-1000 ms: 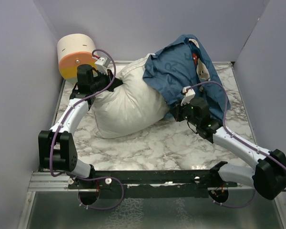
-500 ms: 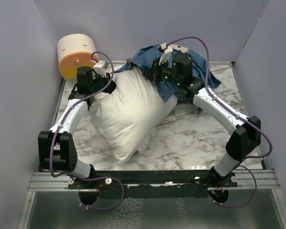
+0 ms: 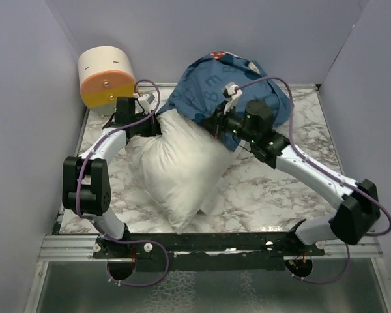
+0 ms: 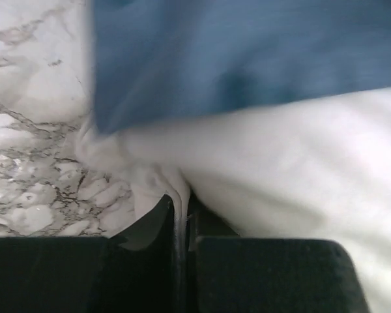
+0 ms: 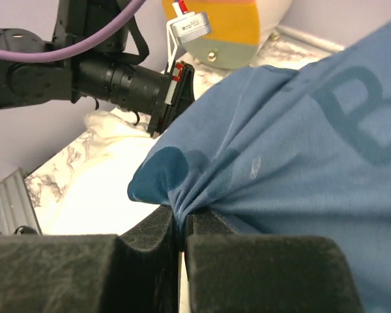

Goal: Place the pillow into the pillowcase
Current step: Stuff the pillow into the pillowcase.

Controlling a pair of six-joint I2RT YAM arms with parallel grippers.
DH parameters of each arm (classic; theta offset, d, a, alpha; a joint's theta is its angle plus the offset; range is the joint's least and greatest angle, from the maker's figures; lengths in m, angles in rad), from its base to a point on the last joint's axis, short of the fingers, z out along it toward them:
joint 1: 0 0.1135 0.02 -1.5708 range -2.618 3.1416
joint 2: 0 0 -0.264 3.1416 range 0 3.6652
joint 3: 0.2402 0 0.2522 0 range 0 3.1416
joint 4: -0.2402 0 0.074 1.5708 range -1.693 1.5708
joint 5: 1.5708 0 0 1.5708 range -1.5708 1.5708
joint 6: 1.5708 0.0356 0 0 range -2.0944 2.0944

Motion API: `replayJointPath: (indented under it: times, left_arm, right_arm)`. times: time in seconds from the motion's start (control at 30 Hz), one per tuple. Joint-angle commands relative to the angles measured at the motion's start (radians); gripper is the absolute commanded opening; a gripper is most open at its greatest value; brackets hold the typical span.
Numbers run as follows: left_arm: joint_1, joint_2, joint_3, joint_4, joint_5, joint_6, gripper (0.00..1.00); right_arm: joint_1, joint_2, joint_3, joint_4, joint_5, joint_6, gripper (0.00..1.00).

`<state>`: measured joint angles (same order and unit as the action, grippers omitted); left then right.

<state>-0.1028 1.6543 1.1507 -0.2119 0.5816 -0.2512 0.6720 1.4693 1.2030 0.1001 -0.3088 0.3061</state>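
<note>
Pinching a fold of pillow point(image 4: 293, 156), the left end effector point(image 4: 180, 222) is closed tight — the right end effector point(image 5: 180, 225) grips bunched pillowcase point(image 5: 300, 143), which hides the pillow's 12 o'clock end.

I count one plump white fabric pillow point(image 3: 176, 163), one thin mid-blue fabric pillowcase printed with darker blue letters point(image 3: 208, 85), and one squat cream-and-orange cylinder point(image 3: 106, 77). There is one grey-veined white marble tabletop point(image 3: 260, 189). My black pincers number two: the left pincer point(image 4: 180, 210) and the right pincer point(image 5: 181, 225).
</note>
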Motion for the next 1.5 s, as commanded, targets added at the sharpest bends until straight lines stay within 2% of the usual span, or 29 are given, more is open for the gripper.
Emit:
replayJointPath:
  times: [0.0, 0.03, 0.1, 0.2, 0.33, 0.4, 0.47, 0.53, 0.63, 0.7, 0.83, 0.93, 1.0, 1.17, 1.3, 1.33, 1.37, 1.43, 1.47]
  left_arm:
    - [0.011, 0.008, 0.061, 0.128, -0.088, -0.024, 0.01]
    - [0.012, 0.003, 0.062, 0.129, -0.094, -0.029, 0.06]
    - [0.012, -0.025, 0.061, 0.124, -0.123, -0.041, 0.25]
    - [0.012, -0.112, 0.058, 0.097, -0.209, -0.023, 0.54]
    - [0.012, -0.286, 0.033, 0.044, -0.318, 0.053, 0.82]
    - [0.012, -0.379, -0.008, 0.036, -0.343, 0.079, 0.9]
    - [0.012, -0.46, -0.043, 0.019, -0.309, 0.098, 0.9]
    - [0.012, -0.525, -0.067, -0.003, -0.221, 0.098, 0.9]
    - [-0.009, -0.612, -0.119, 0.014, -0.006, 0.055, 0.86]
    - [-0.123, -0.665, -0.166, 0.015, 0.01, 0.052, 0.85]
    - [-0.445, -0.746, -0.233, -0.034, -0.185, 0.118, 0.85]
    - [-0.643, -0.797, -0.283, -0.069, -0.335, 0.19, 0.85]
    - [-0.763, -0.821, -0.315, -0.088, -0.445, 0.277, 0.86]
    - [-1.002, -0.78, -0.355, -0.108, -0.708, 0.574, 0.96]
    - [-1.138, -0.685, -0.409, -0.071, -0.934, 0.82, 0.99]
    - [-1.146, -0.561, -0.435, 0.0, -1.153, 0.957, 0.99]
    - [-1.141, -0.527, -0.442, 0.045, -1.212, 1.002, 0.99]
    - [-1.104, -0.473, -0.431, 0.099, -1.237, 1.048, 0.97]
    - [-1.061, -0.453, -0.414, 0.113, -1.212, 1.045, 0.88]
  right_arm:
    - [0.052, -0.177, -0.085, 0.015, 0.039, -0.084, 0.01]
    - [0.042, -0.174, -0.104, -0.001, 0.066, -0.086, 0.01]
    - [0.026, -0.143, -0.15, 0.003, 0.085, -0.082, 0.08]
    - [0.0, -0.061, -0.158, -0.015, 0.044, -0.074, 0.26]
    - [-0.015, -0.083, -0.191, -0.007, -0.039, -0.082, 0.54]
    - [-0.016, -0.163, -0.234, 0.014, -0.077, -0.093, 0.72]
    - [-0.017, -0.258, -0.264, 0.0, -0.109, -0.11, 0.87]
    - [-0.017, -0.356, -0.288, -0.036, -0.128, -0.128, 0.98]
    - [-0.017, -0.492, -0.325, -0.099, -0.163, -0.163, 1.0]
    - [-0.017, -0.554, -0.351, -0.149, -0.162, -0.177, 1.0]
    - [-0.017, -0.643, -0.413, -0.237, -0.122, -0.179, 1.0]
    - [-0.017, -0.702, -0.459, -0.322, -0.072, -0.131, 1.0]
    - [-0.017, -0.749, -0.498, -0.356, -0.029, -0.071, 1.0]
    - [-0.017, -0.837, -0.561, -0.464, 0.171, 0.054, 1.0]
    - [-0.017, -0.877, -0.596, -0.478, 0.244, 0.092, 1.0]
    - [-0.017, -0.887, -0.608, -0.463, 0.276, 0.1, 1.0]
    - [-0.017, -0.884, -0.607, -0.463, 0.28, 0.097, 1.0]
    - [-0.017, -0.871, -0.599, -0.463, 0.285, 0.083, 1.0]
    - [-0.017, -0.864, -0.591, -0.471, 0.289, 0.077, 1.0]
